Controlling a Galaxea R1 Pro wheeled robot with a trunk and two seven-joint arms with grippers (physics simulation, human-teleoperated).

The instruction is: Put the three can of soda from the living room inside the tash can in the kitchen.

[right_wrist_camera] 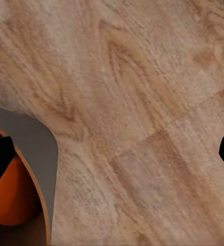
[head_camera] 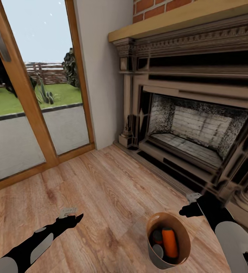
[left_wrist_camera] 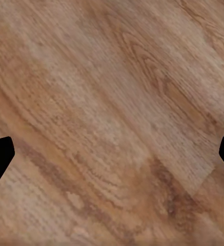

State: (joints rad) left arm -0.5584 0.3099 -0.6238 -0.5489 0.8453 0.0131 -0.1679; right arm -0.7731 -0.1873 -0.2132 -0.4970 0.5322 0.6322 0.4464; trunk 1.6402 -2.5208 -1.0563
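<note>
- Standing at five o'clock on our plank floor (head_camera: 112,197), the tash can (head_camera: 152,253) holds an orange can (head_camera: 170,242) and two others.
- Left gripper (left_wrist_camera: 112,154) and right gripper (right_wrist_camera: 112,154) fingers wide, empty.

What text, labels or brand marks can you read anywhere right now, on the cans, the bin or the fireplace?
None readable.
Orange can in the trash can: no print visible.
The other cans there: ends showing, no lettering.
Fireplace and glass door: no signs or numbers.
</note>
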